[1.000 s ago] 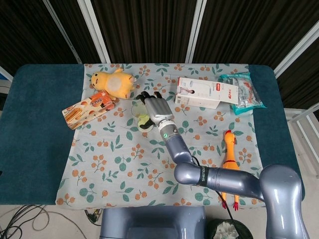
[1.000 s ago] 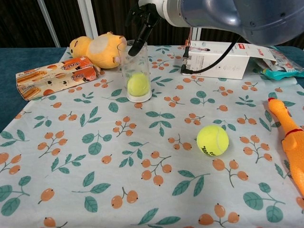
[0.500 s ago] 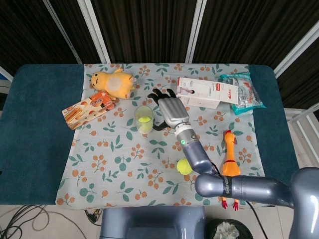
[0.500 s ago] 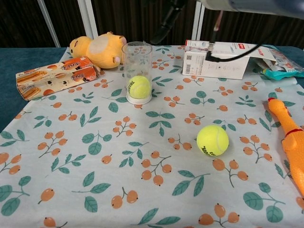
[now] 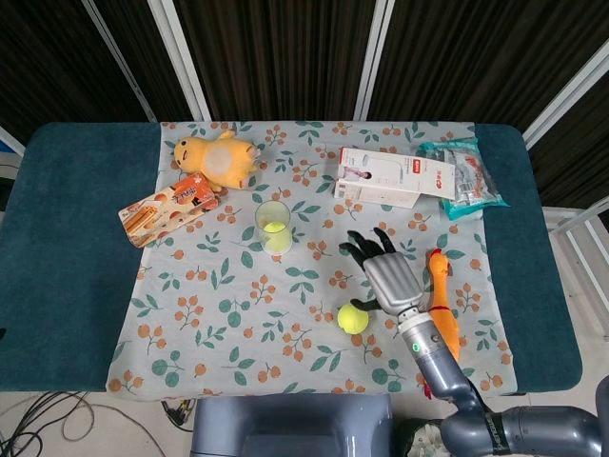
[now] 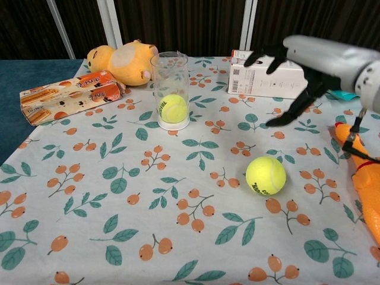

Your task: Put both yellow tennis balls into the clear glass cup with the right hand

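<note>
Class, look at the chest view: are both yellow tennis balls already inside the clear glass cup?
No: one tennis ball sits in the clear glass cup, while the other tennis ball lies on the tablecloth.

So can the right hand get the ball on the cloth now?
Probably yes. The right hand is open and sits just beside the loose ball, with bare cloth between them. The rubber chicken lies on the hand's other side, out of the way.
</note>
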Robot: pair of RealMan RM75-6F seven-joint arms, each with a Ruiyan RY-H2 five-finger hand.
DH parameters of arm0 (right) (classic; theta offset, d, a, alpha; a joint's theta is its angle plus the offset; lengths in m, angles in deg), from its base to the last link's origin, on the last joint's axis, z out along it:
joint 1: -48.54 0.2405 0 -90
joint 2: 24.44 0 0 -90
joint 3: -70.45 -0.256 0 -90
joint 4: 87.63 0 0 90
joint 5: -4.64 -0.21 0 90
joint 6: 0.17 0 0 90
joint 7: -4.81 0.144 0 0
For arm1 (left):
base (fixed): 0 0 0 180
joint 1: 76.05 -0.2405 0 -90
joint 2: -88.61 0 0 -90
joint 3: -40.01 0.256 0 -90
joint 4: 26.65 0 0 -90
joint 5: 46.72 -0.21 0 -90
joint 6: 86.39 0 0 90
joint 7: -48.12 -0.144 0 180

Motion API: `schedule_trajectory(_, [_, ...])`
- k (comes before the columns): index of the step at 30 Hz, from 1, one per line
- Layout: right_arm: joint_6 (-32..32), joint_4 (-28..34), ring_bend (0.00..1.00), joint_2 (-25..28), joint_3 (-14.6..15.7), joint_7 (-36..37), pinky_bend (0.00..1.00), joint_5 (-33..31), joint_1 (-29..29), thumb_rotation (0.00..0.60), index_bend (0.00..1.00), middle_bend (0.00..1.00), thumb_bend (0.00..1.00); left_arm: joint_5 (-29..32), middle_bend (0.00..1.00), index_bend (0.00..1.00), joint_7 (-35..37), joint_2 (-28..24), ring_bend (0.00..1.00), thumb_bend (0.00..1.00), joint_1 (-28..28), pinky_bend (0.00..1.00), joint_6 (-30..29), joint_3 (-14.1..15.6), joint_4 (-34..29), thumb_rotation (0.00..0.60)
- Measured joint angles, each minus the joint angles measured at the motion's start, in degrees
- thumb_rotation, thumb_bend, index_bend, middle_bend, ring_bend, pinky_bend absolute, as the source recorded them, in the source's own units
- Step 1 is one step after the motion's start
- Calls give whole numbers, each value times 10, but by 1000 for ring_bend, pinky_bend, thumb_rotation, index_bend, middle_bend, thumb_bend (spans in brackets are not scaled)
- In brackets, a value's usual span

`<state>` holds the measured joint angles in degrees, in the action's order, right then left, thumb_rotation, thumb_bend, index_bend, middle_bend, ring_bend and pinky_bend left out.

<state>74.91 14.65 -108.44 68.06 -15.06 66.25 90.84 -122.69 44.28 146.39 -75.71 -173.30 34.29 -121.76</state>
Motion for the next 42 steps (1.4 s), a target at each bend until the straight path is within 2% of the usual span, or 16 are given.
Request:
schedule_trajectory(3, [-4, -26, 201, -19, 20, 29, 27, 15, -27, 600, 201, 105, 186, 1, 0, 49, -3, 0, 0, 64, 1, 53, 2, 0, -1, 600])
schedule_trajectory(11, [-72, -31, 201, -9, 31, 56, 23, -1, -49, 600, 201, 105, 186, 6, 0, 49, -9, 0, 0, 63, 2, 53, 6, 1, -5, 600])
schedule_trajectory(21, [-105, -44, 204, -16, 26, 65, 23, 4, -63, 600, 201, 105, 186, 7, 0, 50, -17, 1, 0, 64, 3, 54, 9, 2, -8, 600])
schedule_trajectory(34, [-116, -96, 248, -77, 11, 52, 23, 25, -74, 600, 201, 107, 186, 11, 0, 50, -16, 0, 0, 63, 5, 55, 13, 2, -7, 600])
schedule_trajectory(42, [-136, -120, 328, -100, -2, 45, 27, 16, -76, 600, 236, 178, 187, 12, 0, 55, -15, -2, 0, 63, 5, 59, 13, 2, -8, 600])
